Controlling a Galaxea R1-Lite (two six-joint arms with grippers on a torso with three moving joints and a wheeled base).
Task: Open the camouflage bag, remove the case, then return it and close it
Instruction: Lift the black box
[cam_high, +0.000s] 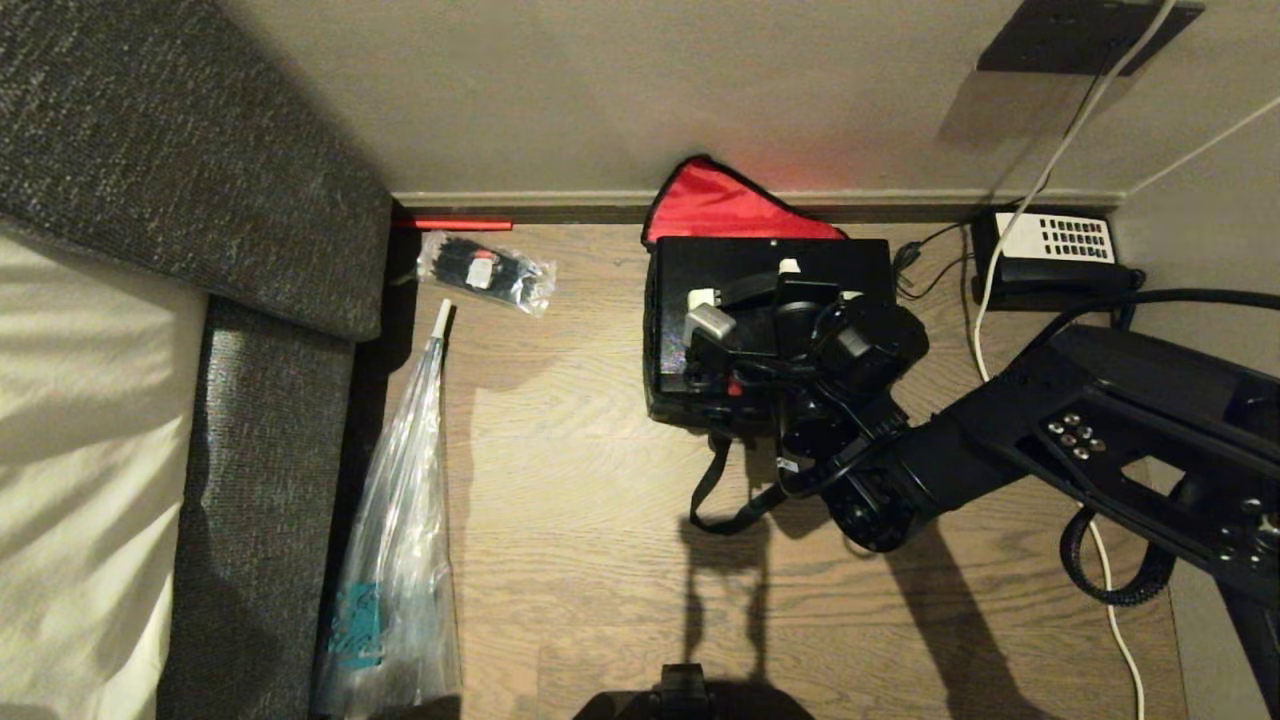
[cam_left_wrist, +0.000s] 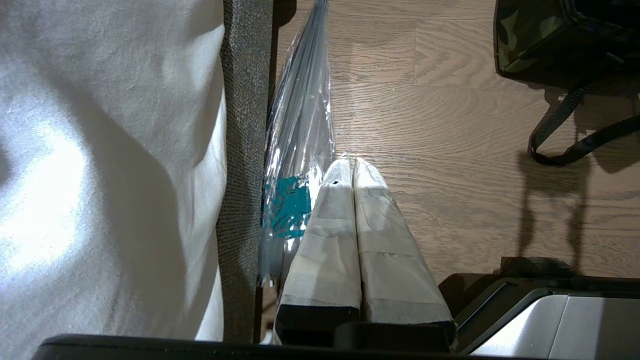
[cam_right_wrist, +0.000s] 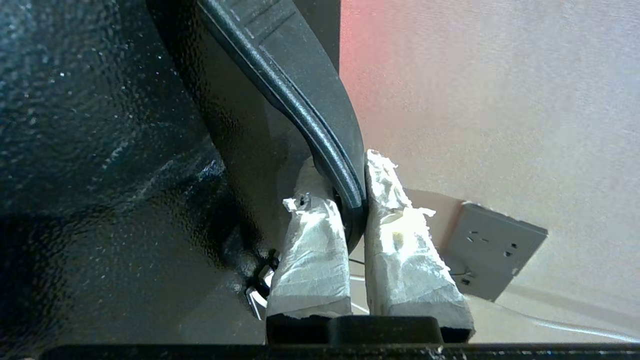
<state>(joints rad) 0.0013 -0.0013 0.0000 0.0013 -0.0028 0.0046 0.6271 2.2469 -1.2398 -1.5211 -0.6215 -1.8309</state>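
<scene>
Wooden flooring by the wall carries the camouflage bag (cam_high: 676, 395), lid open, with the case (cam_high: 770, 270) lying across its mouth, long axis parallel to the wall. Right gripper (cam_right_wrist: 352, 200) sits directly over the case, pinching its black handle (cam_right_wrist: 320, 120). Left gripper (cam_left_wrist: 350, 167), pressed together, hangs idle well apart, near the clear plastic bag (cam_left_wrist: 300, 125).

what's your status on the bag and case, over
Right gripper shut on the case handle, case over the open camouflage bag. Left gripper shut, parked near the clear plastic bag. Nothing blocking.
</scene>
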